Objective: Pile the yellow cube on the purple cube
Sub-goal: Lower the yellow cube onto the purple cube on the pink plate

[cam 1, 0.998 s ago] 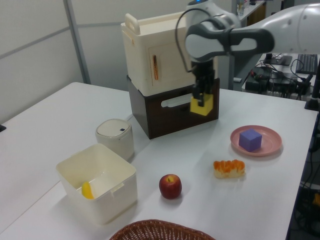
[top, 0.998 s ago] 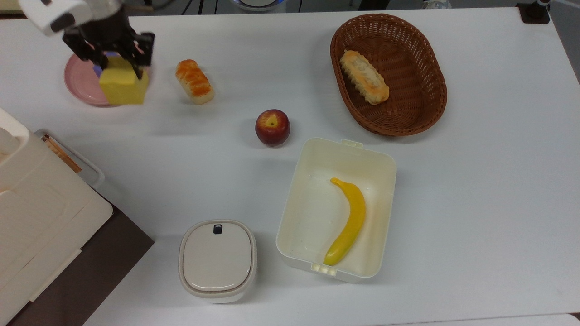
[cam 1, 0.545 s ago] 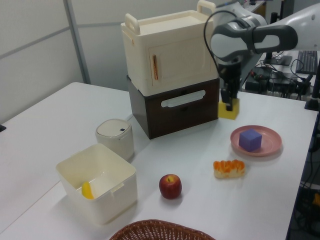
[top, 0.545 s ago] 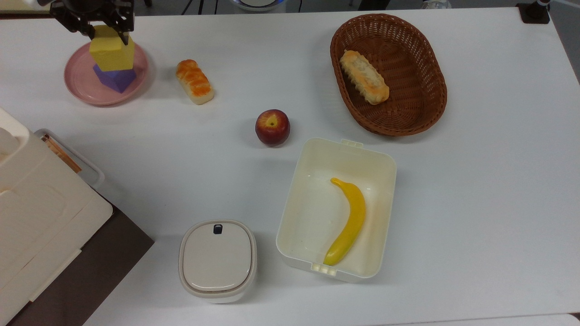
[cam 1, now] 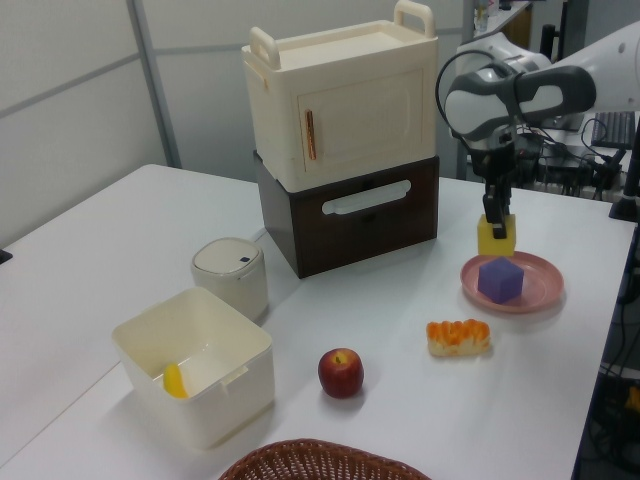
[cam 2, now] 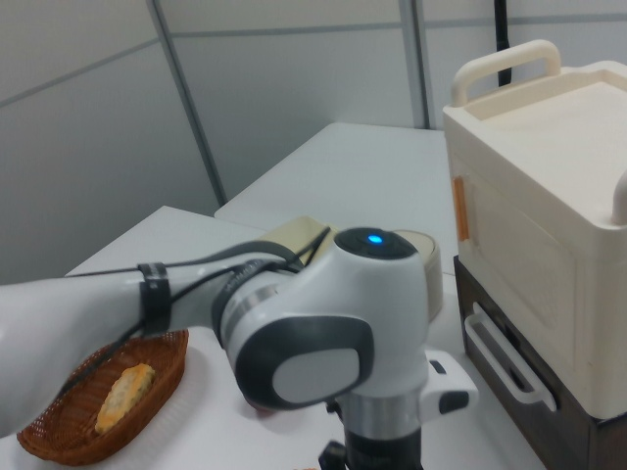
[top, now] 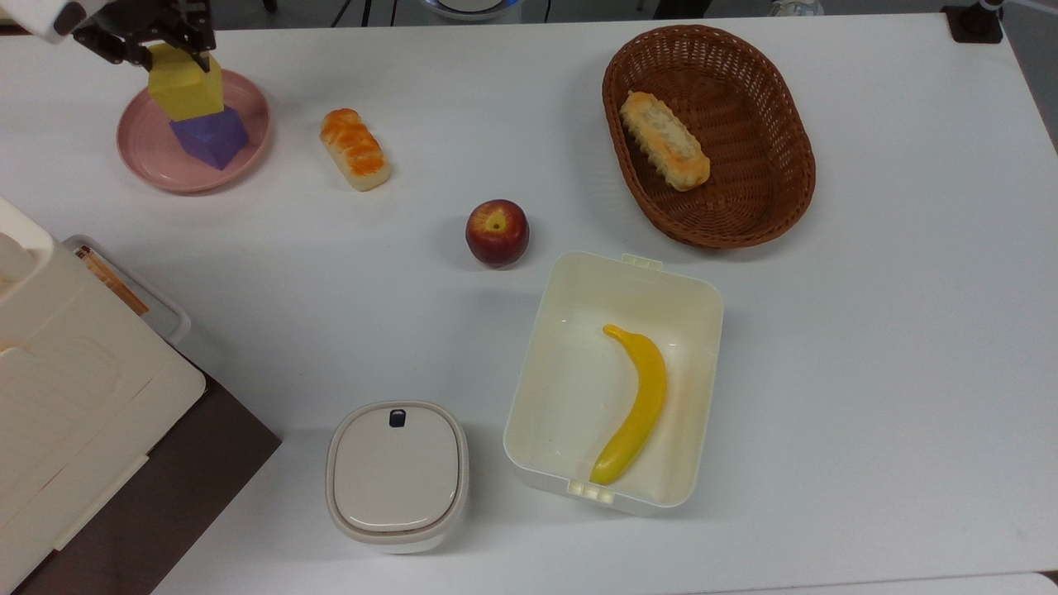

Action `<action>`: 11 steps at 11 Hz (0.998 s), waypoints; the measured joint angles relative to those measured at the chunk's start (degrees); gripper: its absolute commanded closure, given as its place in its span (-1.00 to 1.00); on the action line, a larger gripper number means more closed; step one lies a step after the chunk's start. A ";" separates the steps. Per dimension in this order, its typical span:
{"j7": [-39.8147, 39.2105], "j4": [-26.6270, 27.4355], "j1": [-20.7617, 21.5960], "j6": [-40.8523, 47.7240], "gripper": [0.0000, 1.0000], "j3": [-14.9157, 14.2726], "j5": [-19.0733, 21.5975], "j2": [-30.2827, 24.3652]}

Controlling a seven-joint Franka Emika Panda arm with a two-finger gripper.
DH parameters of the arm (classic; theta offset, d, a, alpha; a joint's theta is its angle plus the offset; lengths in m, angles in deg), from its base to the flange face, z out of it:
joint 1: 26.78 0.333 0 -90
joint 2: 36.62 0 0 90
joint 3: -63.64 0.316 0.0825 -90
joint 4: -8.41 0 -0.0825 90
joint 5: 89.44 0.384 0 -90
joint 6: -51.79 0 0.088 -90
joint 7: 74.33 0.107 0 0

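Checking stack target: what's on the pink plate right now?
The purple cube sits on the pink plate. The yellow cube, gripped by the tool, hangs above the plate, hiding its far rim.

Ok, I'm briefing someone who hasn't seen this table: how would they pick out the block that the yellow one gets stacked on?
Find the pink plate at the far left of the top view, beside the small bread roll. The purple cube sits on that plate. It is the only violet-blue thing on the table, and the pincer holds the yellow cube just above it.
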 measured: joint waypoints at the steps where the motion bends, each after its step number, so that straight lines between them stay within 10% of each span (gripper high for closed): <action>1: -1.95 0.00 -0.30 -0.01 0.78 0.00 -1.31 0.97; 6: -5.11 -0.03 -0.25 -0.02 -0.85 0.11 -3.27 3.67; 11: -5.23 -0.53 -0.09 0.05 -1.00 0.50 -3.32 3.93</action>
